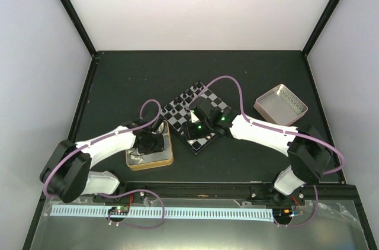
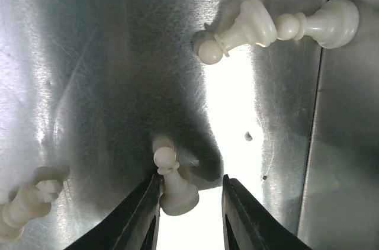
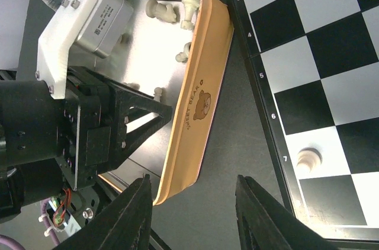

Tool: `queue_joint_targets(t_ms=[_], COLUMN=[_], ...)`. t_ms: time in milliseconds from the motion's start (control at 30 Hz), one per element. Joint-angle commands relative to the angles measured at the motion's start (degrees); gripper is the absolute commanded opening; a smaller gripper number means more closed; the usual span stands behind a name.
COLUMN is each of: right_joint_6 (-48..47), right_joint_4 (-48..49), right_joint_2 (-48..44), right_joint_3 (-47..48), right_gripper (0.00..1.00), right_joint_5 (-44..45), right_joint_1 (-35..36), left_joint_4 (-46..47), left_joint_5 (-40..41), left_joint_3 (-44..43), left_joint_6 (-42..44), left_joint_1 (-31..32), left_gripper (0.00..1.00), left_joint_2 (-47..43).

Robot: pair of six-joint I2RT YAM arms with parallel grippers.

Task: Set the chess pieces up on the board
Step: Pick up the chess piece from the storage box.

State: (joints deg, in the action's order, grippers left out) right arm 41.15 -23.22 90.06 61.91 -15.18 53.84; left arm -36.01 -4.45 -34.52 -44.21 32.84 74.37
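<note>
Left wrist view is showing the left end effector [image 2: 188,217] reaching down into the tin [image 2: 89,54], jaws spread and straddling a white pawn [image 2: 172,183] on the metal floor; nothing is being gripped yet, and whether the pawn is standing or tipped is hard to tell. It is sitting close against one finger [image 2: 141,220], with a gap showing to the other. The step in hand is looking like the pick, and doing it well is probably meaning shifting to centre the pawn, then closing slowly across its base so it is not skidding away on the slick metal. Two more pawns [image 2: 243,31] are lying end to end farther in, and another white piece [image 2: 26,202] is lying off to one side, all well apart from the jaws, so none is crowding the grasp; the tin's wall is the thing to be clearing on the lift. Right wrist view is showing the right end effector [image 3: 192,214] hanging released and empty over the desk [image 3: 237,161] between tin and board [image 3: 331,54], where one set pawn [image 3: 308,160] is standing on a white square near the edge. From above, the right arm is stretching across the board and is likely waiting to take the pawn from the left one, black pieces [image 1: 192,91] are lining the far side, and a tray [image 1: 281,105] is sitting well off to the right.
</note>
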Motion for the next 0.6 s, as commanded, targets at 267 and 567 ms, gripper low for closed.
queue_joint_targets(t_ms=[267, 567], right_joint_6=[1.11, 1.59], right_joint_4=[2.73, 10.32], right_joint_2=[-2.63, -10.93], right_joint_3=[-2.24, -6.82], right_gripper=[0.39, 0.39], right_joint_5=[2.01, 0.0], right_joint_1=[-0.41, -3.24], left_joint_4=[-2.62, -1.35], left_joint_5=[4.94, 2.87], left_joint_3=[-1.16, -4.93], left_joint_6=[-1.0, 6.04], left_joint_1=[0.99, 0.98], left_gripper=[0.14, 0.13], left_joint_2=[0.8, -10.67])
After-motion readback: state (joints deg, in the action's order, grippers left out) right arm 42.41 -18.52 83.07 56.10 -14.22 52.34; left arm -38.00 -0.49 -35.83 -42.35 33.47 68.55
